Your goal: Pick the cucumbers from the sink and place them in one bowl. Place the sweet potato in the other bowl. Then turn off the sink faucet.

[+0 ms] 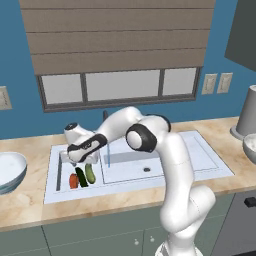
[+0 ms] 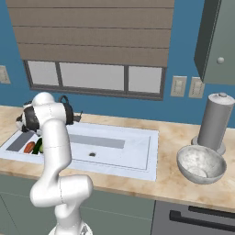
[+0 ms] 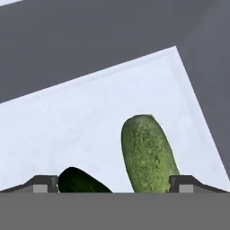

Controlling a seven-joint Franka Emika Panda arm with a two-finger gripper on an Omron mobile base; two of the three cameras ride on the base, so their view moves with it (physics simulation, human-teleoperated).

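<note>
The arm reaches left and down over the sink [image 1: 210, 160], its gripper [image 1: 80, 161] hanging above the small basin at the sink's left end. The fingers [image 3: 45, 183] stand wide apart with nothing between them.

In that small basin lie three vegetables side by side: the sweet potato [image 1: 73, 181] nearest the basin's left wall, the dark cucumber [image 1: 81, 177] in the middle, and the light cucumber [image 1: 90, 173] on the right, beside the divider to the wide basin. All three lie roughly parallel, pointing toward the back wall. In the hand view the light cucumber [image 3: 148, 155] lies on the pale basin floor between the fingertips, closer to one of them, and an end of the dark cucumber [image 3: 81, 182] peeks in near the other (the gripper is not touching either).

A thin stream of water [image 1: 108, 159] falls by the divider; the faucet [image 1: 105, 116] is mostly hidden behind the arm.

The white bowl [image 1: 10, 170] sits on the bench [image 1: 30, 200] at its left edge, well apart from the sink. The grey bowl [image 2: 200, 164] sits on the bench right of the sink, just in front of a tall grey cylinder [image 2: 212, 120].
</note>
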